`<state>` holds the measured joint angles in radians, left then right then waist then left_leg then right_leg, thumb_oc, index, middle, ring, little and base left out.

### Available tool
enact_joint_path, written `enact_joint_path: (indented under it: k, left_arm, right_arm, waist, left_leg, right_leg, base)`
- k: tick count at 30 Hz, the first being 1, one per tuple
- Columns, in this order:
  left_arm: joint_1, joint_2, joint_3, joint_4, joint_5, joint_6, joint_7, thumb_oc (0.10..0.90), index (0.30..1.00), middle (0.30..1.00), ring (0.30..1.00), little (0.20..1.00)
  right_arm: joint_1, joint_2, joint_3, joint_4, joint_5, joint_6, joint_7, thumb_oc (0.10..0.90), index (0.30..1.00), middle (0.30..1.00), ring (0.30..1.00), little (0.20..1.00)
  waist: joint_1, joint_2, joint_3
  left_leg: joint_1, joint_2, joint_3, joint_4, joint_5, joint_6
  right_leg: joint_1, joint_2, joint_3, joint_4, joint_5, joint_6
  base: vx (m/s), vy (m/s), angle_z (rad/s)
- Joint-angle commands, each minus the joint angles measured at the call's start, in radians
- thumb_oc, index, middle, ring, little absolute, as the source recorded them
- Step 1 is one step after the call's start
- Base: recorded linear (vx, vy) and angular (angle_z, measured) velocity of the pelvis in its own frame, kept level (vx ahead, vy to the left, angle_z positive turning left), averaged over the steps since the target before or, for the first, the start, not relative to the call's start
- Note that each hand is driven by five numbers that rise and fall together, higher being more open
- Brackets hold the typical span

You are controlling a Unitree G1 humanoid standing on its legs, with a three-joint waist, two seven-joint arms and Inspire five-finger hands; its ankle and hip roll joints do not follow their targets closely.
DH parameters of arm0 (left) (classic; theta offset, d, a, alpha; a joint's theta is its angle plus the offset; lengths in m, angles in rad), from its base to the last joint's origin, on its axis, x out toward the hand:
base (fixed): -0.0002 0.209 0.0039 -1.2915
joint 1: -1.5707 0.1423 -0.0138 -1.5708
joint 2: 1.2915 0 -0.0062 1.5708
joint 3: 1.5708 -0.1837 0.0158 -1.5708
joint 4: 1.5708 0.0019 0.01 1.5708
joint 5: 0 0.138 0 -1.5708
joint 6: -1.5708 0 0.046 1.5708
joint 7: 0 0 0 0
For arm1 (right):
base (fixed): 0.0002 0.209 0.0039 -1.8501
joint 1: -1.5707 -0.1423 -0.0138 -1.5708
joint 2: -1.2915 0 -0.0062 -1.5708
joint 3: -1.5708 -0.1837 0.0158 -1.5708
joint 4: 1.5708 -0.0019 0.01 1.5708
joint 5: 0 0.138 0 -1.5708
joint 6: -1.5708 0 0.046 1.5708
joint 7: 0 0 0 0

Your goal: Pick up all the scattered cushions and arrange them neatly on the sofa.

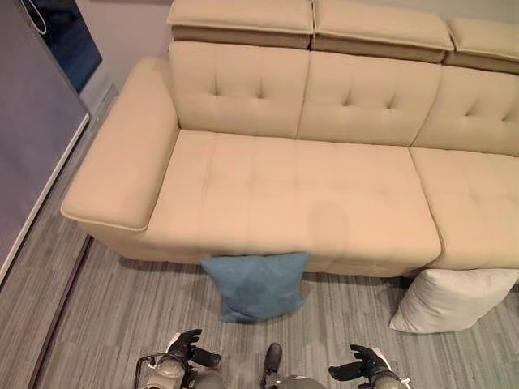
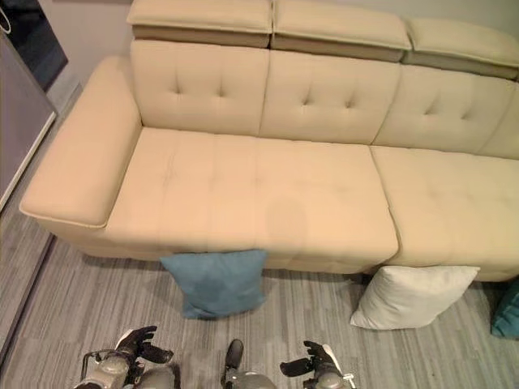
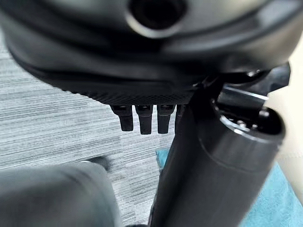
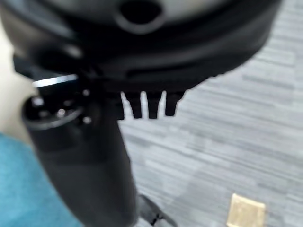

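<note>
A blue cushion (image 1: 258,285) stands on the floor, leaning against the front of the beige sofa (image 1: 300,194) near its middle. A white cushion (image 1: 454,298) lies on the floor to the right, also against the sofa's front. Further right, a teal cushion (image 2: 508,312) peeks in at the edge. My left hand (image 1: 185,347) and right hand (image 1: 365,366) hover well above the floor, short of the blue cushion, both open and empty. The left wrist view shows straight fingers (image 3: 144,118) with the blue cushion (image 3: 270,203) beyond; the right wrist view shows fingers (image 4: 151,105) and blue cloth (image 4: 23,189).
The sofa seat and its left armrest (image 1: 122,162) are bare. A dark wall panel (image 1: 32,121) stands at the left, beside a strip of grey plank floor (image 1: 105,324). A small tan square (image 4: 246,210) lies on the floor.
</note>
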<state>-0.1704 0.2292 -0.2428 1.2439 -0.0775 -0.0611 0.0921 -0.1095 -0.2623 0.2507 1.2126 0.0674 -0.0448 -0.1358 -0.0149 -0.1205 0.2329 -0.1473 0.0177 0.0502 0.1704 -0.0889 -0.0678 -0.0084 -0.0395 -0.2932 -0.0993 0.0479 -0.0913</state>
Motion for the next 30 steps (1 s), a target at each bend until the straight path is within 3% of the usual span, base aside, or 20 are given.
enact_joint_path:
  k: [1, 9, 11, 13, 17, 21, 25, 30]
  left_arm:
    - [0.045, 0.004, -0.021, 0.008, 0.018, -0.014, 0.004, 0.8, 0.9, 0.9, 0.9, 0.9]
    - [0.07, 0.022, 0.007, 0.022, 0.02, -0.009, 0.005, 0.8, 0.9, 0.9, 0.9, 0.9]
    - [0.067, 0.039, 0.017, 0.019, 0.016, -0.007, 0.009, 0.8, 0.9, 0.9, 0.9, 0.9]
    - [0.064, 0.05, 0.02, 0.017, 0.013, -0.009, 0.012, 0.8, 0.9, 0.9, 0.9, 0.9]
    - [0.061, 0.061, 0.025, 0.017, 0.01, -0.013, 0.018, 0.8, 0.9, 0.9, 0.9, 0.9]
    - [0.054, 0.067, 0.018, 0.016, 0.014, -0.018, 0.024, 0.8, 0.9, 0.9, 0.9, 0.9]
    - [0.043, 0.06, 0.018, 0.01, 0.001, -0.022, 0.027, 0.8, 0.9, 0.9, 0.9, 0.9]
    - [0.01, 0.046, -0.008, -0.013, -0.018, -0.03, 0.03, 0.8, 0.9, 0.9, 0.9, 0.9]
  right_arm:
    - [0.017, -0.044, 0.006, 0.009, 0.025, -0.019, -0.018, 0.8, 0.9, 0.9, 0.9, 0.9]
    - [0.022, -0.029, 0.017, -0.001, -0.02, -0.012, -0.015, 0.8, 0.9, 0.9, 0.9, 0.9]
    - [0.01, -0.024, 0.025, -0.013, -0.025, -0.01, -0.012, 0.8, 0.9, 0.9, 0.9, 0.9]
    - [0.005, -0.023, 0.027, -0.017, -0.025, -0.009, -0.013, 0.8, 0.9, 0.9, 0.9, 0.9]
    - [-0.001, -0.027, 0.027, -0.021, -0.026, -0.01, -0.015, 0.8, 0.9, 0.9, 0.9, 0.9]
    - [-0.001, -0.032, 0.028, -0.015, -0.027, -0.006, -0.018, 0.8, 0.9, 0.9, 0.9, 0.9]
    - [-0.001, -0.036, 0.036, -0.011, -0.027, -0.009, -0.021, 0.8, 0.9, 0.9, 0.9, 0.9]
    - [-0.01, -0.045, 0.037, -0.021, -0.001, -0.023, -0.031, 0.8, 0.9, 0.9, 0.9, 0.9]
  waist:
    - [0.023, 0.036, -0.027]
    - [0.041, 0.035, -0.039]
    - [0.041, 0.04, -0.025]
    - [0.04, 0.046, -0.018]
    - [0.037, 0.049, -0.026]
    - [0.025, 0.042, -0.036]
    - [0.031, 0.039, -0.052]
    - [0.02, 0.039, -0.025]
  left_leg:
    - [0.0, -0.03, 0.005, -0.016, 0.028, 0.043]
    - [0.047, -0.067, -0.009, -0.038, -0.006, 0.087]
    - [0.055, -0.067, -0.01, -0.027, -0.02, 0.109]
    - [0.057, -0.07, -0.021, -0.02, -0.024, 0.118]
    - [0.082, -0.078, -0.035, -0.038, -0.027, 0.119]
    - [0.096, -0.087, -0.057, -0.056, -0.023, 0.111]
    - [0.086, -0.063, -0.069, -0.108, 0.018, 0.081]
    - [0.026, -0.043, -0.105, -0.119, 0.071, 0.041]
  right_leg:
    - [0.016, 0.007, 0.144, 0.095, -0.117, 0.135]
    - [-0.021, -0.031, 0.162, 0.222, -0.121, 0.181]
    - [-0.085, -0.051, 0.171, 0.338, -0.111, 0.204]
    - [-0.114, -0.058, 0.186, 0.376, -0.101, 0.212]
    - [-0.104, -0.068, 0.204, 0.309, -0.087, 0.207]
    - [-0.093, -0.052, 0.275, 0.223, -0.067, 0.21]
    - [-0.059, -0.036, 0.246, 0.158, -0.08, 0.19]
    - [-0.061, -0.012, 0.215, 0.113, -0.092, 0.161]
  base:
    - [0.14, 0.133, 0.04]
    - [0.08, 0.137, -0.32]
    - [0.03, 0.127, -0.17]
    - [0.02, 0.057, -0.1]
    - [0.05, -0.013, 0.22]
    - [0.04, -0.089, 0.07]
    - [-0.03, -0.219, 0.22]
    - [-0.1, -0.174, 0.36]
